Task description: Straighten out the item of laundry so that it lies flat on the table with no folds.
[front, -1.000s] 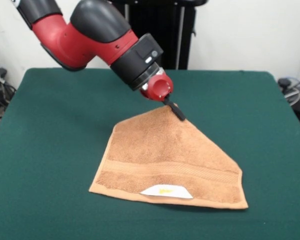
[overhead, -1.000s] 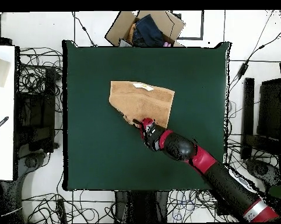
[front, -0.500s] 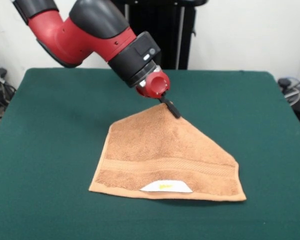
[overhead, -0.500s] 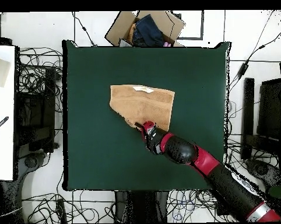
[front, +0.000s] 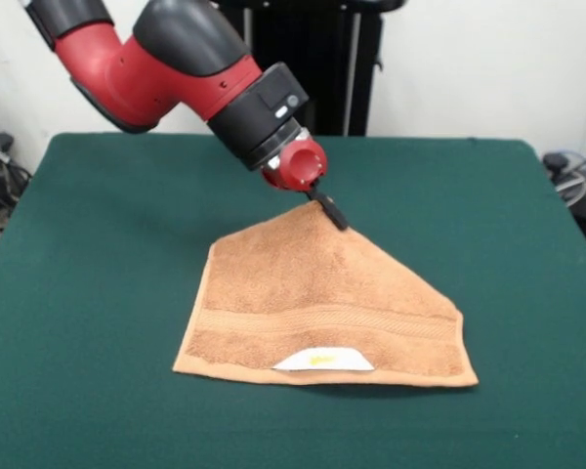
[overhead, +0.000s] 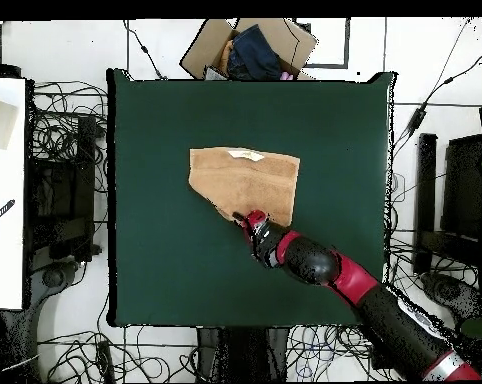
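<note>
Towel partly spread; far corner lifted off table.
Gripper pinches that corner; flattening remains.

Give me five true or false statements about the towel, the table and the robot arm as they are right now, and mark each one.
1. The towel lies on the green table. True.
2. The towel is fully flat, a plain rectangle. False: in the front view it comes to a peak at the far side, where the gripper meets it.
3. The white label sits at the towel's edge farthest from the robot. True.
4. The gripper hangs high above the table, well clear of the cloth. False: its tip is at the towel's far peak.
5. A cardboard box stands on the table beside the towel. False: the overhead view shows it off the table, beyond its edge.
</note>
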Controlling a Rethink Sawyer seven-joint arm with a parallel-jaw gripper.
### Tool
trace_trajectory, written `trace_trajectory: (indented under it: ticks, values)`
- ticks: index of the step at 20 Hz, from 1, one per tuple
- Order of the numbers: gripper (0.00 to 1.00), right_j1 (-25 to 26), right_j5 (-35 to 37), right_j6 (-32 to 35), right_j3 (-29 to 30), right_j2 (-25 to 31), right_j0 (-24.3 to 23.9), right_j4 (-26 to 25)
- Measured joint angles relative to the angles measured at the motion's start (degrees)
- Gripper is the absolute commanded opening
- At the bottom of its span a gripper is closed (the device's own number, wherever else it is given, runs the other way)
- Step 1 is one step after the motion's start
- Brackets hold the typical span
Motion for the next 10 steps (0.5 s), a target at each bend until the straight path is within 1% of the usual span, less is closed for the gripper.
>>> trace_trajectory:
  ticks: [10]
  values:
    - [0.0, -1.5, 0.0, 0.0, 1.1, -0.4, -0.9, -2.1]
